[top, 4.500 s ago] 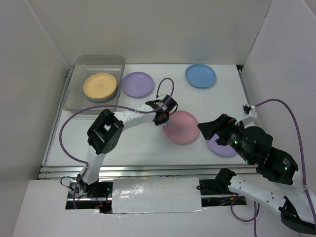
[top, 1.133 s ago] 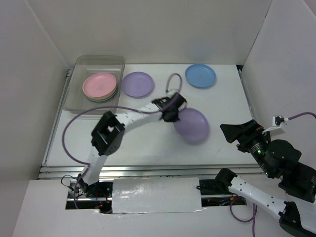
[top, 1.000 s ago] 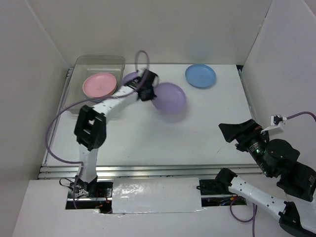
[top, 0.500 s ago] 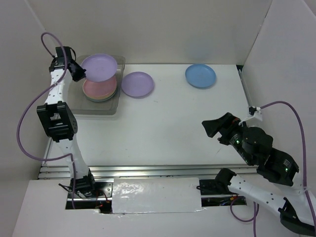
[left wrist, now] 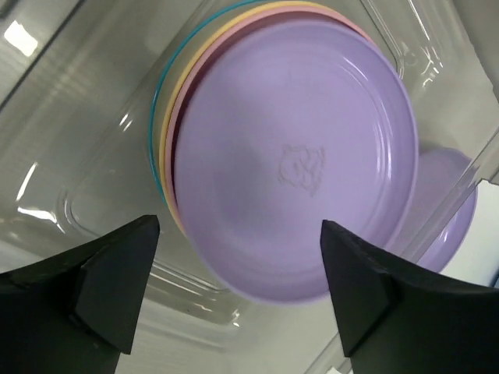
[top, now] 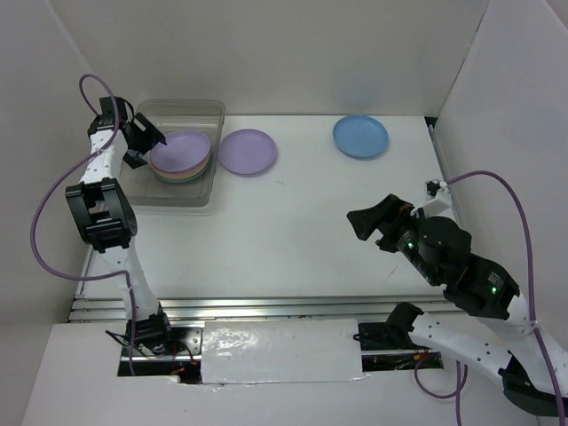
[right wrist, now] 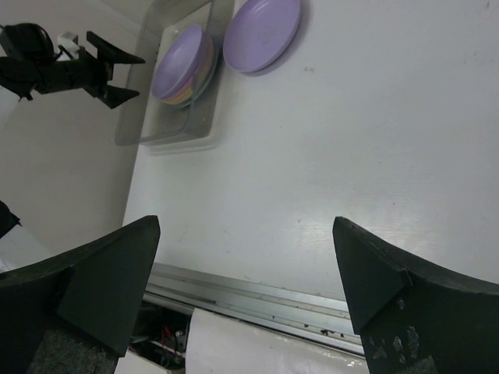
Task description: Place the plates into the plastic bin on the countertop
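"Lying where, the lilac round plastic plate (left wrist: 296,156)?"
"On top of a stack of small round plates inside the clear rectangular plastic bin (top: 177,108), at the far left corner of the white countertop (top: 293,231). Pink and yellow-orange rims show under it, with a thin teal edge lowest."
"And the left gripper (top: 146,145)?"
"At the bin's left side. Its fingers are spread wide with the plate's blurred edge in the gap between them, pinching nothing."
"The right gripper (right wrist: 245,226)?"
"Raised over the right half of the countertop, jaws fully apart, nothing between them."
"What lies outside the bin?"
"A second lilac plate (top: 248,151) just beside the bin's right wall, and a blue round plate (top: 360,136) near the far edge, well apart from it."
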Robot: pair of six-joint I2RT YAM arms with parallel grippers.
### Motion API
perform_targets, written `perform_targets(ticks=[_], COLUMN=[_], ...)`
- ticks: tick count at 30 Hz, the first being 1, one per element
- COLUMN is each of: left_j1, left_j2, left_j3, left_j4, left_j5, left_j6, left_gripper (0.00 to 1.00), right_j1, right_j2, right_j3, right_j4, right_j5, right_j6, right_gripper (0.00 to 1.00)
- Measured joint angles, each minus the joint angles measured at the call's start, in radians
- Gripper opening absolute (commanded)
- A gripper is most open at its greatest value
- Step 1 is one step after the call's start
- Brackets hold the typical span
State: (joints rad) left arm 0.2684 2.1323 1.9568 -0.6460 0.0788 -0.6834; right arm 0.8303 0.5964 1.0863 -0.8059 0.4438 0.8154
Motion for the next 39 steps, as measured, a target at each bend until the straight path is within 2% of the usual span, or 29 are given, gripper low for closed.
perform_targets(ticks=[4,7,10,13,15,18,19,21,26,32,35,39], left_j1=[-0.026,-0.082,-0.231,-0.428,-0.521,-0.544,-0.549,-0.561,-0.662,-0.74,-0.756,-0.766], left_j2=[-0.057,-0.171,-0.266,-0.291,-0.349,-0.411,-0.41,-0.367,-0.225,-0.142,-0.1,0.013], left_j3=[-0.001,-0.012,0.063,0.179,0.106,-0.043,-0.069,-0.084,-0.116,-0.202,-0.165,-0.013], left_j4=[-0.048,-0.083,-0.138,-0.146,-0.126,-0.122,-0.124,-0.119,-0.037,-0.001,-0.021,-0.045], left_j5=[-0.073,-0.175,-0.287,-0.316,-0.281,-0.225,-0.219,-0.218,-0.254,-0.37,-0.486,-0.595], left_j6=[-0.002,0.003,0.026,0.032,0.03,0.023,0.02,-0.003,-0.124,-0.43,-0.57,-0.716], left_gripper=[0.99,0.99,0.99,0.99,0.99,0.99,0.99,0.99,0.99,0.99,0.99,0.99], right_j1=[0.0,-0.002,-0.017,-0.096,-0.169,-0.233,-0.263,-0.296,-0.343,-0.394,-0.415,-0.426], right_j2=[0.043,0.068,0.096,0.2,0.331,0.478,0.545,0.579,0.488,0.319,0.221,0.124], right_j3=[-0.01,-0.018,-0.032,-0.031,-0.023,-0.015,-0.021,-0.066,-0.187,-0.27,-0.304,-0.314], right_j4=[0.023,0.055,0.103,0.166,0.219,0.282,0.309,0.353,0.407,0.44,0.439,0.431], right_j5=[-0.022,-0.039,-0.042,-0.075,-0.126,-0.171,-0.193,-0.219,-0.267,-0.327,-0.367,-0.433], right_j6=[-0.004,-0.008,-0.019,-0.042,-0.055,-0.055,-0.05,-0.036,-0.008,-0.003,-0.006,-0.02], right_gripper=[1.0,1.0,1.0,1.0,1.0,1.0,1.0,1.0,1.0,1.0,1.0,1.0])
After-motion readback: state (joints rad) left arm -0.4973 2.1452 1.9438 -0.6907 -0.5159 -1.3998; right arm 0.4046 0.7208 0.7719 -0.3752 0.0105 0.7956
